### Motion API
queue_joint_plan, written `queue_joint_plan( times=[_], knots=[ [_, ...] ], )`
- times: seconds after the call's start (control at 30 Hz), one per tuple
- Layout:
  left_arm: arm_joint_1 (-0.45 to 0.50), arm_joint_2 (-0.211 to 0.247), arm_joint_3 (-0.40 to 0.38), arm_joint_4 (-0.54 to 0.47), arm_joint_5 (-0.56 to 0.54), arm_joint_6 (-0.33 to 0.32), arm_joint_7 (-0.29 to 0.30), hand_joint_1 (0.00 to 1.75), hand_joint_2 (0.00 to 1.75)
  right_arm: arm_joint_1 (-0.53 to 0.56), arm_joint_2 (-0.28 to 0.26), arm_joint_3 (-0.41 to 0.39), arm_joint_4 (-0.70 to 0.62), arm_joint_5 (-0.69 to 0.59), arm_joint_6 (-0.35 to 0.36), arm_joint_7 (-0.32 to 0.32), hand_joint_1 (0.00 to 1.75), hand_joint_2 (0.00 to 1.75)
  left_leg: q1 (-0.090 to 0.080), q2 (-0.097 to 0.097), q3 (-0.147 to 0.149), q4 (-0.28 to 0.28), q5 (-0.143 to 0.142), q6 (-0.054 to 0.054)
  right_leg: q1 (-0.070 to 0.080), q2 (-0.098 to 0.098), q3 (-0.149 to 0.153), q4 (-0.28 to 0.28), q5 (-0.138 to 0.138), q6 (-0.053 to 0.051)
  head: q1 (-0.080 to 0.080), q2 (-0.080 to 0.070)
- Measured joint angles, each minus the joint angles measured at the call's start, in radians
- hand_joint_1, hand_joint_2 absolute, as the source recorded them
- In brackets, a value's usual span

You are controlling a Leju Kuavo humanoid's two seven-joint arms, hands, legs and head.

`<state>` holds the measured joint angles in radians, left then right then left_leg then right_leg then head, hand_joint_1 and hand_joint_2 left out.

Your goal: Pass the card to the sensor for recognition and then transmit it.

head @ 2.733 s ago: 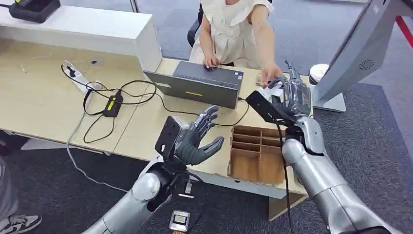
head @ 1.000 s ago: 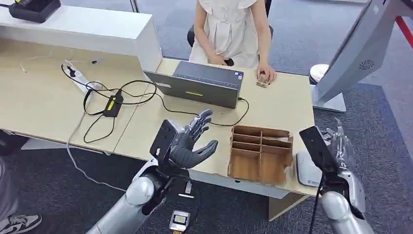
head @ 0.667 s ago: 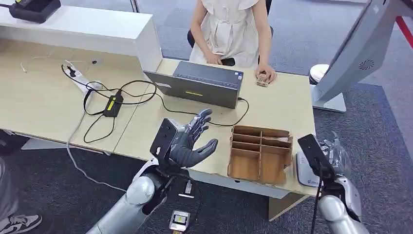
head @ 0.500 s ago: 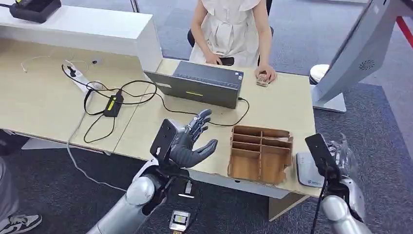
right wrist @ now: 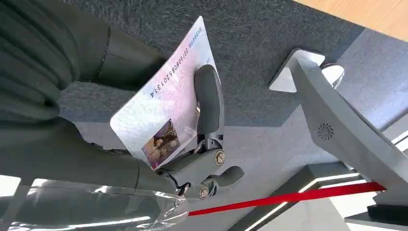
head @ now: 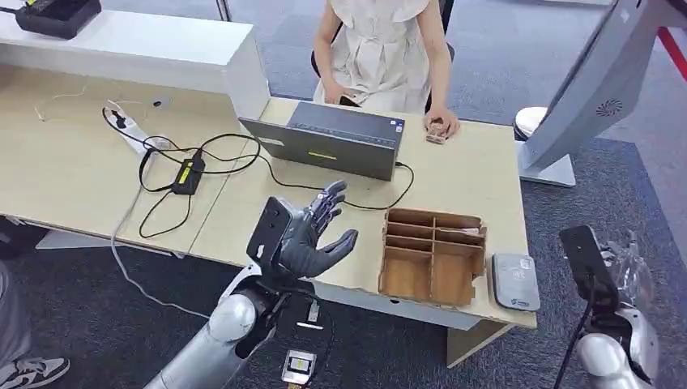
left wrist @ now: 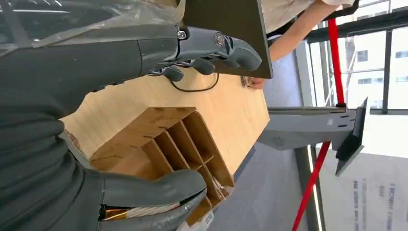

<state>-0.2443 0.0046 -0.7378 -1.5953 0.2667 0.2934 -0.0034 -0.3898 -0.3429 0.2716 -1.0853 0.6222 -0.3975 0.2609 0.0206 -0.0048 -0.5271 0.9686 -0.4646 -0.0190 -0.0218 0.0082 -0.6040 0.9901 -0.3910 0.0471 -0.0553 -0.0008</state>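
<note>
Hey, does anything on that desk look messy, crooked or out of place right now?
Mostly tidy. The black cables sprawl in loose loops across the desk beside the laptop, and the wooden organizer and the card reader sit close to the near edge. Nothing looks spilled or broken.

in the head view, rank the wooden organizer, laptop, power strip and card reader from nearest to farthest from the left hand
From the left hand:
1. Wooden organizer, just to its right on the desk's near edge.
2. Laptop, straight ahead, in front of the person.
3. Card reader, beyond the organizer at the desk's right corner.
4. Power strip, far left.
</note>
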Motion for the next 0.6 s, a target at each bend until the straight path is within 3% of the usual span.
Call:
queue_joint_plan(
  times=[0.3, 0.6],
  knots=[
    [-0.001, 0.000, 0.000, 0.000, 0.010, 0.000, -0.008, 0.00, 1.75, 0.000, 0.034, 0.019, 0.026, 0.025, 0.107, -0.008, 1.75, 1.75, 0.000, 0.000, 0.000, 0.000, 0.000, 0.000, 0.000, 0.000, 0.000, 0.000, 0.000, 0.000, 0.000, 0.000],
    [-0.001, 0.000, -0.002, 0.000, 0.006, 0.000, 0.004, 0.00, 1.75, -0.001, 0.079, 0.055, 0.081, 0.022, 0.115, -0.001, 1.75, 1.75, 0.000, 0.000, -0.001, 0.000, 0.000, 0.000, 0.000, 0.000, 0.000, 0.000, 0.000, 0.000, 0.000, 0.000]
  ],
)
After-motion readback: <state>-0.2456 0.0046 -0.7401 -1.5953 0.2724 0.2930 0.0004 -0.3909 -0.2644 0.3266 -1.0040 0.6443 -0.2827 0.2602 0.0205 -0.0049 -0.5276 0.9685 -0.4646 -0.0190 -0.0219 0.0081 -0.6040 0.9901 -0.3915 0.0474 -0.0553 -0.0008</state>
